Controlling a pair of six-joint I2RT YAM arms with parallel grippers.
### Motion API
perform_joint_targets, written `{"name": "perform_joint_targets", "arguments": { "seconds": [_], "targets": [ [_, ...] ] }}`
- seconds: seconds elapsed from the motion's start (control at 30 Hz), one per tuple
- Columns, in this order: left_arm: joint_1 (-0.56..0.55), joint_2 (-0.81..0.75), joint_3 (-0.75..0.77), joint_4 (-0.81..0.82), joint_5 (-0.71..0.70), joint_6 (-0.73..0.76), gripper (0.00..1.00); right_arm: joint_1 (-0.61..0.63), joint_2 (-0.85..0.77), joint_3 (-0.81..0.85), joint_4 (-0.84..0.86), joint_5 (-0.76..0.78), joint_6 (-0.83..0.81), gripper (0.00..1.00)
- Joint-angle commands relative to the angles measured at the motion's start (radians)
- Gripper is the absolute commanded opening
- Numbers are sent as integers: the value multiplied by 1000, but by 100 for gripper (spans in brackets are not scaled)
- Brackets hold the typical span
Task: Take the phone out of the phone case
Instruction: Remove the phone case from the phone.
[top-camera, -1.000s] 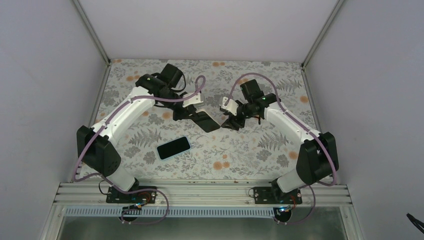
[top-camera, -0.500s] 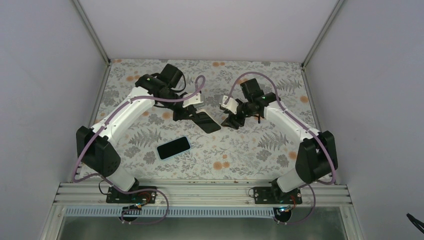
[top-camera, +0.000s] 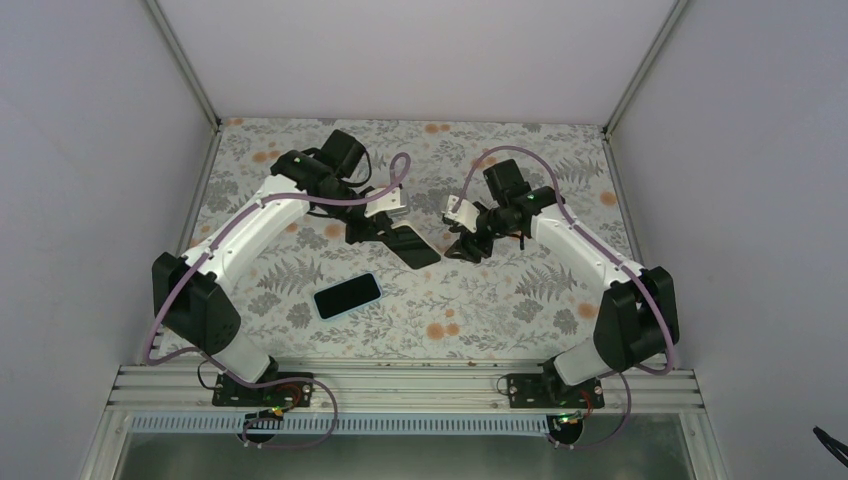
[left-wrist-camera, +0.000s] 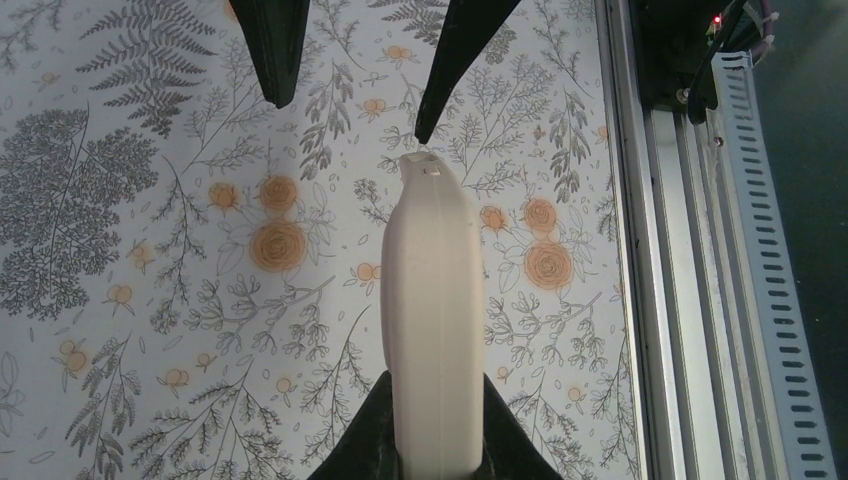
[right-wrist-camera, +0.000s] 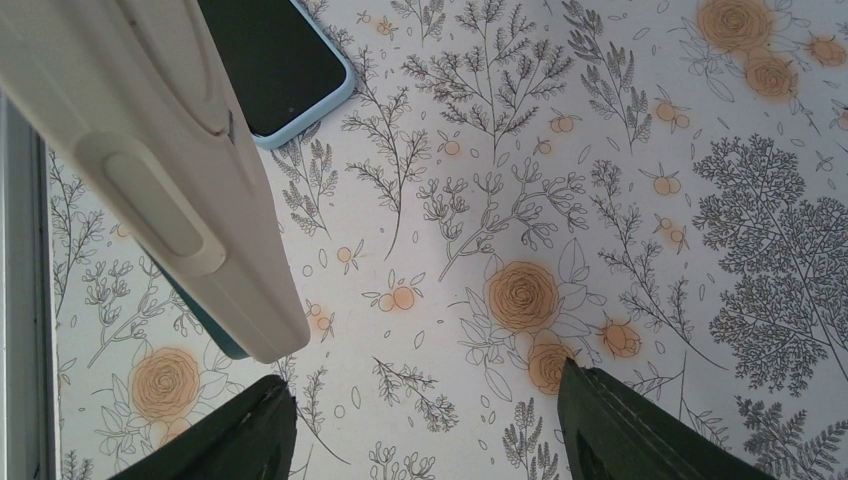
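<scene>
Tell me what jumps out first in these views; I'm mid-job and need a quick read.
The left hand is clamped on a flat cream-edged slab, held out over the middle of the table; whether it is phone or case I cannot tell. The right hand hovers open close to the slab's free end, seemingly just clear of it. A black-screened phone with a pale blue rim lies flat, nearer the left arm's base.

There were two grippers: one left gripper (top-camera: 383, 231) and one right gripper (top-camera: 464, 245). One phone case (top-camera: 410, 244) sat between the left gripper's fingers. One phone (top-camera: 348, 296) lay on the single table (top-camera: 520, 300), on that gripper's near side.
</scene>
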Motion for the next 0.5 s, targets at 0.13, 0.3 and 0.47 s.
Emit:
{"name": "perform_joint_targets", "arguments": {
  "seconds": [0.13, 0.3, 0.47],
  "targets": [
    [-1, -32, 11, 27, 39, -2, 2, -2, 4, -1, -24, -66, -21, 67],
    [-1, -30, 17, 27, 48, -3, 2, -1, 2, 0, -26, -70, -24, 67],
    [-1, -28, 20, 27, 50, -3, 2, 1, 7, 1, -27, -76, -24, 67]
  ]
}}
